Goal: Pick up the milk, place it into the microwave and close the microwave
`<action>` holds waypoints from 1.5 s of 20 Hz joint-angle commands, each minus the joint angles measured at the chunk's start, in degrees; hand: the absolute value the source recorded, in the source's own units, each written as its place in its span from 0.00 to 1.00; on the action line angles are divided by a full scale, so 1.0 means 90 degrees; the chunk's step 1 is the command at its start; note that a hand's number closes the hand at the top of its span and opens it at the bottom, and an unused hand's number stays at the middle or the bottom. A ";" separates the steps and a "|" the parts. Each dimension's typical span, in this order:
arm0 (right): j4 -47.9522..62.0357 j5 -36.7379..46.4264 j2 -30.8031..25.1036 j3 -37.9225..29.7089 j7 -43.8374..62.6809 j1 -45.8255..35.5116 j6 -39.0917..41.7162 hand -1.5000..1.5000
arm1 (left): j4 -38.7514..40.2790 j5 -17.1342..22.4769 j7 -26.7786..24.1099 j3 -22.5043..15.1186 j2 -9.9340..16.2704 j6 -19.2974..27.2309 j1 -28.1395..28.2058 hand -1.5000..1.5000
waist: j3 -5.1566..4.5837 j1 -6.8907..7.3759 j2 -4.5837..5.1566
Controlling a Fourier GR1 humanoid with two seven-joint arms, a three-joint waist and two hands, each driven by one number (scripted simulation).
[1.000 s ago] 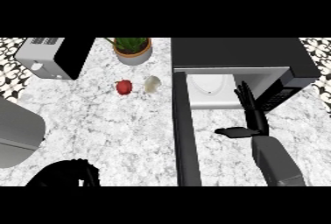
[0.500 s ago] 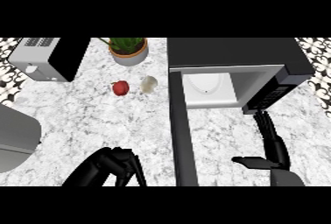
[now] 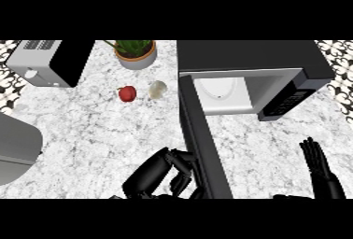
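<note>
Left of the open microwave door point(image 3: 201, 140), curled left hand point(image 3: 160, 175) is pressed, grasping nothing; right hand point(image 3: 318, 165) is held open. No milk stands in the door's path.

The counter point(image 3: 96, 130) is white with grey swirls, like marble. The microwave point(image 3: 255, 65) at the upper right is black on top and white inside, and its door point(image 3: 203, 144) is black. At the upper left sits a grey and black toaster point(image 3: 48, 63). Near the top are a green plant point(image 3: 134, 46) in a tan pot, a red apple point(image 3: 127, 93) and a pale cream ball point(image 3: 158, 89). Both hands are black.
</note>
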 commanded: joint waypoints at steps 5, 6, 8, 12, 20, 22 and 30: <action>-0.1970 -0.0613 -0.0438 0.0195 0.0128 0.1127 0.1044 0.00 | 0.2457 0.0083 -0.1022 -0.1118 -0.0002 0.1576 -0.1070 1.00 | 0.0004 -0.0011 0.0040; -0.2363 -0.0730 -0.0428 0.0307 0.0289 0.1374 0.1201 0.00 | 0.2566 -0.0061 -0.1312 -0.1306 -0.0002 0.1900 -0.1003 1.00 | -0.0006 -0.0105 0.0034; -0.2259 -0.0678 -0.0330 0.0507 0.0175 0.1305 0.1117 0.00 | 0.3169 0.0264 -0.1960 -0.1514 -0.0002 0.2657 -0.1234 1.00 | -0.0002 -0.0114 0.0076; -0.3402 -0.1412 -0.0477 0.0503 0.0689 0.1645 0.1455 0.00 | 0.3525 0.1133 -0.2242 -0.1935 -0.0002 0.3105 -0.1646 1.00 | -0.0013 -0.0231 0.0077; -0.4603 -0.2240 -0.0961 0.0518 0.1453 0.2060 0.1758 0.00 | 0.4289 0.2413 -0.2202 -0.2640 -0.0001 0.3702 -0.2513 1.00 | -0.0019 -0.0540 0.0127; -0.4854 -0.2249 -0.0869 0.0748 0.1692 0.2007 0.1647 0.00 | 0.4059 0.2621 -0.2111 -0.2935 -0.0001 0.4036 -0.2736 1.00 | -0.0021 -0.0611 0.0132; -0.5444 -0.2662 -0.1358 0.0793 0.2187 0.1922 0.1864 0.00 | 0.4011 0.3679 -0.2826 -0.2821 0.0000 0.4670 -0.3033 1.00 | -0.0041 -0.0867 0.0223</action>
